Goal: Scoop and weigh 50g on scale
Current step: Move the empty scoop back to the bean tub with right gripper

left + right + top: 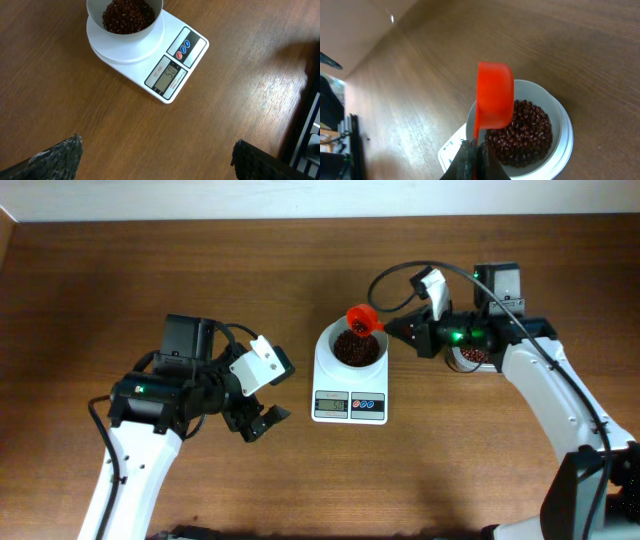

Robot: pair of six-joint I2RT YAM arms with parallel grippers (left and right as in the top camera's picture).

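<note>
the scale (349,408) sits just ahead of the left claw (260,420) and just beside the right claw (392,330), with a white bowl (328,348) of red-brown beans (353,350) on its platter. the right claw is pinched tight on the handle of an orange scoop (363,319), which hangs tilted over the bowl's rim just past its tips. behind that claw, a tub (470,358) of beans shows partly under the arm. the left claw stands wide and holds nothing, its fingers (55,157) over bare table (200,270), near the scale's display side.
</note>
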